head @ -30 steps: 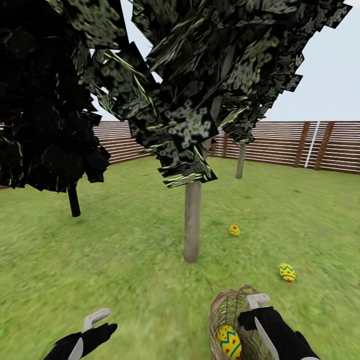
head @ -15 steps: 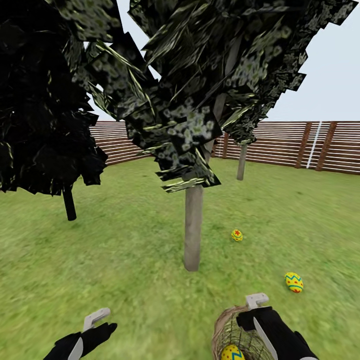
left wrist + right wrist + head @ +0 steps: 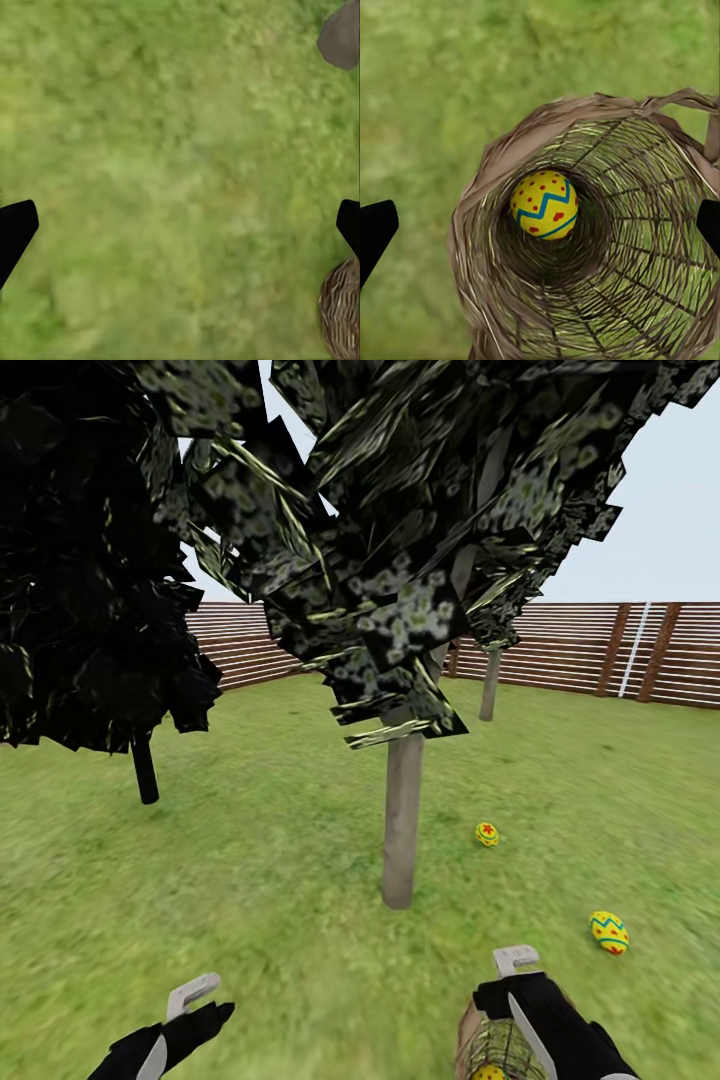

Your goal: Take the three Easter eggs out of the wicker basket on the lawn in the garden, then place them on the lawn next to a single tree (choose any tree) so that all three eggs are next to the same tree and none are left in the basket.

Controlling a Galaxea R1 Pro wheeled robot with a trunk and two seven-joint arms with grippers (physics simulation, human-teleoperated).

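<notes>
While one egg point(image 3: 544, 204) is sitting deep in the wicker basket point(image 3: 660, 300), two eggs point(image 3: 487, 834) point(image 3: 609, 932) are lying near the tree point(image 3: 404, 820); both arms' jaws are seemingly spread, gripping nothing.

The wicker basket point(image 3: 585, 247) is showing rough, open-woven brown cane, matt throughout. The egg point(image 3: 544, 204) inside is looking smooth and painted. The lawn point(image 3: 250, 880) is lying soft, mottled, matt. The fence point(image 3: 590, 650) is showing slatted brown wood.
</notes>
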